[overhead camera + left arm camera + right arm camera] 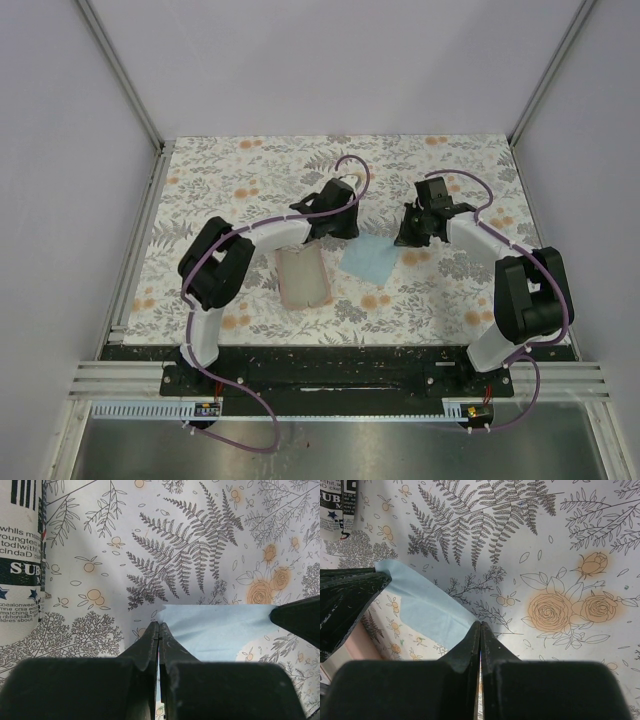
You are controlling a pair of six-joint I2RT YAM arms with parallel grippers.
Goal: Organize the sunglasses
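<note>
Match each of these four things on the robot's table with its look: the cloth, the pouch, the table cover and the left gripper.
Things:
1. cloth
2. pouch
3. table cover
4. left gripper

Looks:
A. ferns and orange flowers
B. plain black, jaws shut
C. light blue
D. printed words and stars

Pairs: 1-C, 2-D, 3-A, 4-B
</note>
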